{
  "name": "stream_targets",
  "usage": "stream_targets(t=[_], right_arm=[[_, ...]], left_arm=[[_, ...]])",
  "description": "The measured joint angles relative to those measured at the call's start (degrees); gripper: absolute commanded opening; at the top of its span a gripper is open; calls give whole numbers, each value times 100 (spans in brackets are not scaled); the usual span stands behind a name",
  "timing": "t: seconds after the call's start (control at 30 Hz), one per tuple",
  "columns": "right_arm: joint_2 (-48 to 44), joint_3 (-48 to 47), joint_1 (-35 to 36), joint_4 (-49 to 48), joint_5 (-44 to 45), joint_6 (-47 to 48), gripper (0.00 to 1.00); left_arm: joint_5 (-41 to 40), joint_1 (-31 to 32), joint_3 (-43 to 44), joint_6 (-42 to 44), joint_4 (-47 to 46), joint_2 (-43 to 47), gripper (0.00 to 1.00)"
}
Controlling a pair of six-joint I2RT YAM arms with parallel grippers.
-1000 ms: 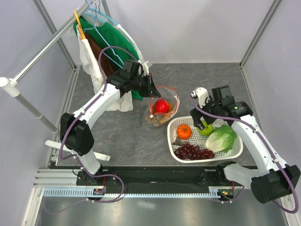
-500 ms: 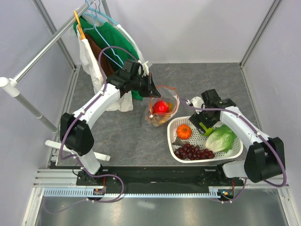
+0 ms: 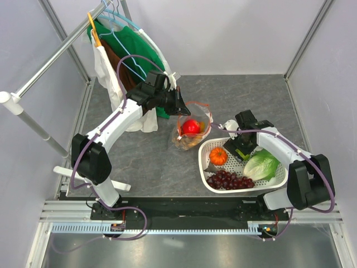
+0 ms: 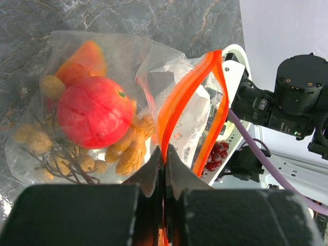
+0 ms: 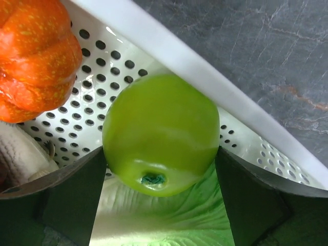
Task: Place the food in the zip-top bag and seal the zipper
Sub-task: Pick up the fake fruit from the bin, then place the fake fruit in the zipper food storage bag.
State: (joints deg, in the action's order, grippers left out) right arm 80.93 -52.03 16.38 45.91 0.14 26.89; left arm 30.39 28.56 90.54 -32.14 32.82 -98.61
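Observation:
My left gripper is shut on the orange-red zipper and holds the mouth of the clear zip-top bag up and open. In the bag lie a red apple, a red-yellow mango and brown nuts. My right gripper is down in the white basket, its fingers against both sides of the green apple. The basket also holds an orange pumpkin, dark grapes, lettuce and a grey fish.
A clothes rail with hangers and green, white and brown garments stands at the back left, just behind my left arm. The basket stands right of the bag, nearly touching it. Grey walls enclose the table.
My right arm has turned its wrist and lowered its gripper into the basket, staying over the green apple. The left gripper and the bag have not moved.

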Motion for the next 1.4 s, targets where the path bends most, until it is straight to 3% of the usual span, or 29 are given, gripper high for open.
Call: stream_targets(t=[0.13,0.23,0.37,0.57,0.87,1.03,1.27,1.3,1.33,1.4], right_arm=[[31,13,2,-120,20,-4,96],[133,13,2,-221,17,-20,83],[190,-57,2,-188,-42,-57,58],[-184,-599,4,391,-472,-162,47],[-1217,-2441,7,765,-1932,-879,46],[-997,-2992,59,125,-2863,-1646,46],[-269,-3082,719,-699,-3123,-2243,47],[-188,-3082,848,-789,-3086,-2260,49],[-122,-3082,970,-868,-3021,-2258,60],[-4,-3082,1176,-997,-2865,-2238,71]], left_arm=[[2,0,0,0,0,0,2],[0,0,0,0,0,0,2],[0,0,0,0,0,0,2],[0,0,0,2,0,0,2],[11,0,0,2,0,0,2],[22,0,0,2,0,0,2],[46,0,-4,0,0,0,2],[59,0,-11,0,-4,0,2],[83,0,-20,2,-7,0,2],[122,-4,-26,0,-2,0,2]])
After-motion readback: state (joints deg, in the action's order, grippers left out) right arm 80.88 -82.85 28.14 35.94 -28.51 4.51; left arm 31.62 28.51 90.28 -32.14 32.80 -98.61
